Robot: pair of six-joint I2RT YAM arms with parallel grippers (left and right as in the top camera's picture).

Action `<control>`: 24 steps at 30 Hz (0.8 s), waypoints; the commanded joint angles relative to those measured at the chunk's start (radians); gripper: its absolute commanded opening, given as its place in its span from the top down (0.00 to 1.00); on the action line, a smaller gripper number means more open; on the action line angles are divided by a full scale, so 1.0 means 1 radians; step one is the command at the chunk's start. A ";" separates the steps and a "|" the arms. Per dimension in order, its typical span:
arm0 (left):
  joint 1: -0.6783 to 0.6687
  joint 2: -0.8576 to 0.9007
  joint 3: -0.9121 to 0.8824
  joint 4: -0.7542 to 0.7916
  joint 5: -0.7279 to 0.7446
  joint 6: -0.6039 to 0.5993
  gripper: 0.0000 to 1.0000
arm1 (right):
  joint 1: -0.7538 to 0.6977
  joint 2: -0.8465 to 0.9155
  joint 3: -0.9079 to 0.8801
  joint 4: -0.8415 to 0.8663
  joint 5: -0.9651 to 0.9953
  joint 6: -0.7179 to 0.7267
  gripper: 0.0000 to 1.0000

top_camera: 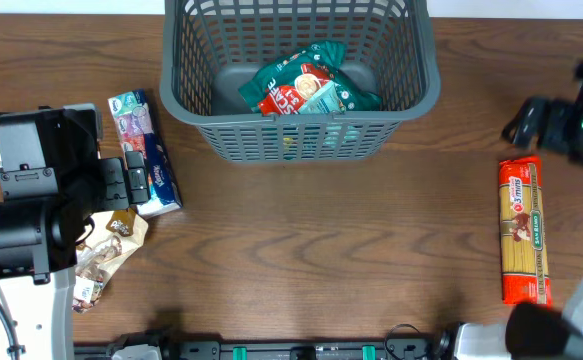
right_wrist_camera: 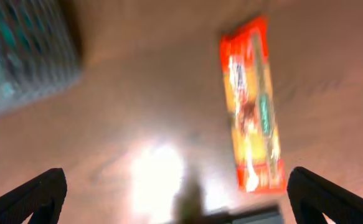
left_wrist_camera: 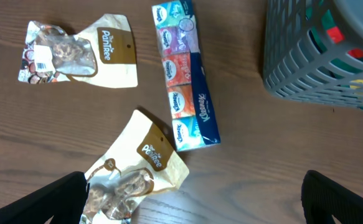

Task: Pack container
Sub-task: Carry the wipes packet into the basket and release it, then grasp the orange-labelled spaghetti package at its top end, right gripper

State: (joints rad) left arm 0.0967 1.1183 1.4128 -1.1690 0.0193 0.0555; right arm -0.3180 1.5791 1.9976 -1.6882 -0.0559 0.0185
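Note:
The dark grey slotted basket stands at the back middle, with a green and red packet on its floor; its corner shows in the left wrist view. My left gripper is open above the table, over a beige Pantree snack pouch. A second Pantree pouch and a Kleenex tissue multipack lie beyond it. My right gripper is open and empty, high above the table, left of the orange spaghetti packet, which also shows in the overhead view.
In the overhead view the tissue multipack lies left of the basket, and the snack pouch lies by the left arm. The right wrist view is blurred.

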 commanded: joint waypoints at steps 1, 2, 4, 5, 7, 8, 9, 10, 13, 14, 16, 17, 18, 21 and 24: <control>0.005 -0.002 0.018 0.000 -0.001 -0.005 0.01 | -0.002 -0.153 -0.179 -0.005 0.000 0.019 0.01; 0.005 -0.002 0.018 0.000 -0.001 -0.005 0.01 | -0.004 -0.190 -0.235 0.008 0.012 0.021 0.01; 0.005 -0.002 0.018 0.000 -0.001 -0.005 0.01 | -0.015 -0.271 -0.359 0.074 0.074 0.029 0.01; 0.005 -0.002 0.018 0.000 -0.001 -0.005 0.01 | -0.024 -0.303 -0.410 0.114 0.110 0.029 0.01; 0.005 -0.002 0.018 0.000 -0.001 -0.005 0.01 | -0.053 -0.356 -0.521 0.220 0.179 -0.002 0.01; 0.005 -0.002 0.018 0.000 -0.001 -0.005 0.01 | -0.072 -0.373 -0.579 0.273 0.183 -0.062 0.01; 0.005 -0.002 0.018 0.000 -0.001 -0.005 0.01 | -0.090 -0.380 -0.625 0.313 0.175 -0.114 0.01; 0.005 -0.002 0.018 0.000 -0.001 -0.005 0.01 | -0.112 -0.380 -0.673 0.351 0.171 -0.171 0.01; 0.005 -0.002 0.018 0.000 -0.001 -0.005 0.01 | -0.179 -0.354 -0.796 0.441 0.172 -0.253 0.01; 0.005 -0.002 0.018 0.000 -0.001 -0.005 0.01 | -0.203 -0.339 -0.832 0.484 0.170 -0.252 0.01; 0.005 -0.002 0.018 0.000 -0.001 -0.005 0.01 | -0.240 -0.306 -0.884 0.554 0.167 -0.267 0.01; 0.005 -0.002 0.018 0.000 -0.001 -0.005 0.01 | -0.257 -0.283 -0.907 0.594 0.167 -0.285 0.01; 0.005 -0.002 0.018 0.000 -0.001 -0.005 0.02 | -0.272 -0.259 -0.924 0.629 0.163 -0.288 0.01; 0.005 -0.002 0.018 0.000 -0.001 -0.005 0.01 | -0.293 -0.183 -0.949 0.719 0.118 -0.327 0.01; 0.005 -0.002 0.018 0.000 -0.001 -0.005 0.01 | -0.295 -0.107 -0.954 0.782 0.096 -0.355 0.02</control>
State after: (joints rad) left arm 0.0967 1.1183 1.4128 -1.1698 0.0193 0.0555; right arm -0.6060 1.4269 1.0470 -0.9287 0.0761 -0.2741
